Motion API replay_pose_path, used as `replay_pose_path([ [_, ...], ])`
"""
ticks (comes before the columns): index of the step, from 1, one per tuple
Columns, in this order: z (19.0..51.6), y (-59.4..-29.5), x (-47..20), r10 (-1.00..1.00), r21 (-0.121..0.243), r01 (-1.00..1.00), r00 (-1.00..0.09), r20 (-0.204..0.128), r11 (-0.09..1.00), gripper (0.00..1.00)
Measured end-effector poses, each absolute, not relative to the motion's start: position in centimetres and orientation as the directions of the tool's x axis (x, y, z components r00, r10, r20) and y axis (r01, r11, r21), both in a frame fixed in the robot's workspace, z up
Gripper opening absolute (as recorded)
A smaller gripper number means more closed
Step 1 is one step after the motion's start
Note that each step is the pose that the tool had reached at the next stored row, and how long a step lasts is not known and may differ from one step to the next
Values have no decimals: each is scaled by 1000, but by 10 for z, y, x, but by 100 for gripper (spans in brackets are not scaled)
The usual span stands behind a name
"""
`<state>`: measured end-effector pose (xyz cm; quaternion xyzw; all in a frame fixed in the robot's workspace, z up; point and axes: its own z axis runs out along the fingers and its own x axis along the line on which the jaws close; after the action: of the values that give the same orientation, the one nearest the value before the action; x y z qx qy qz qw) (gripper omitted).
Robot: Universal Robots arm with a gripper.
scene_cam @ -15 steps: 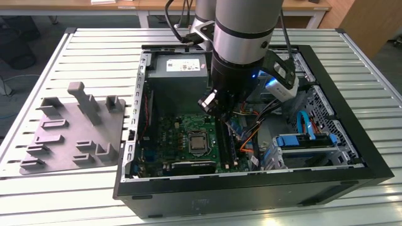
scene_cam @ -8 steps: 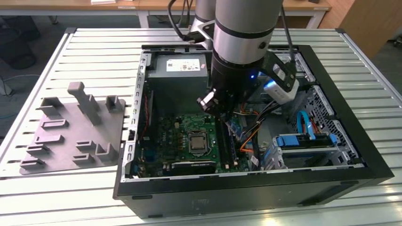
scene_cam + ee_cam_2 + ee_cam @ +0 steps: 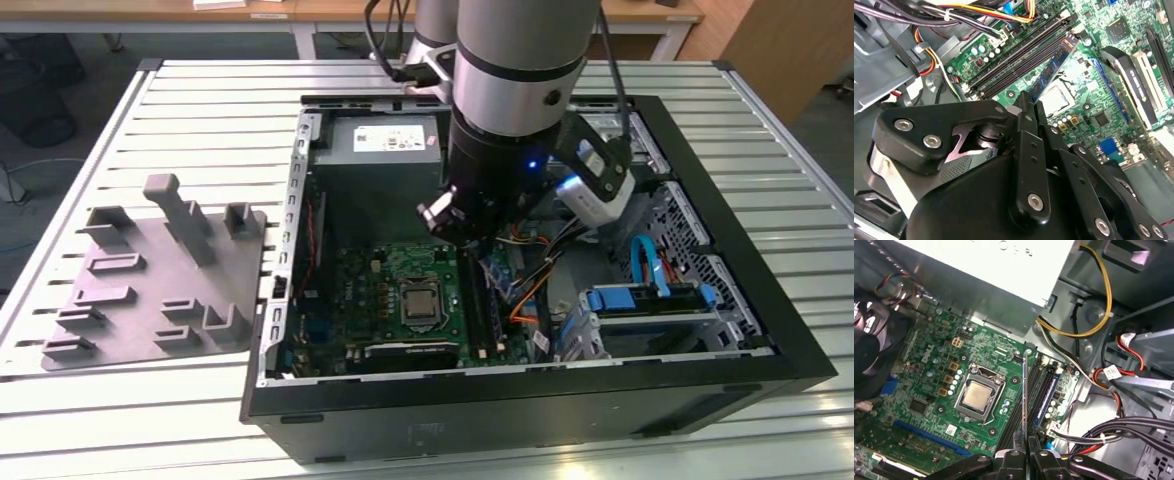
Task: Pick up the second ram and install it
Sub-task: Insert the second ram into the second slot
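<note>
End effector (image 3: pixel 1025 444): closed narrow on one end of the second ram (image 3: pixel 1053 67); down inside the case
Counter (image 3: pixel 200 90): slatted; carries the computer case (image 3: pixel 534 410) and a grey holder plate (image 3: pixel 147 290)
Motherboard (image 3: pixel 929 390): flat in the case
Second ram: on edge, reaching from the fingertips over the black memory slots (image 3: pixel 1019 55), beside the processor socket (image 3: pixel 979 396); contact with a slot unclear
</note>
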<state>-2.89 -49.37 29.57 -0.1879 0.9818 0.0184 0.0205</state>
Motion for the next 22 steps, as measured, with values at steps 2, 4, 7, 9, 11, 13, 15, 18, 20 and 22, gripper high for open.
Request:
replay_pose_path([
  [2,296,-494,-29,-349,28,-351,-936,-47,936,14],
  [4,296,-494,-29,-331,28,-333,-942,-47,943,14],
  [7,296,-494,-29,-305,28,-306,-951,-47,952,14],
  [9,296,-494,-29,-286,28,-287,-957,-47,957,14],
  [11,296,-494,-29,-267,28,-268,-963,-47,963,14],
  [13,296,-494,-29,-247,29,-249,-968,-47,968,14],
  [15,296,-494,-29,-228,28,-229,-973,-47,973,14],
  [18,296,-494,-29,-198,28,-199,-979,-47,980,14],
  [20,296,-494,-29,-179,28,-181,-983,-47,983,14],
  [22,296,-494,-29,-161,28,-163,-986,-47,986,14],
])
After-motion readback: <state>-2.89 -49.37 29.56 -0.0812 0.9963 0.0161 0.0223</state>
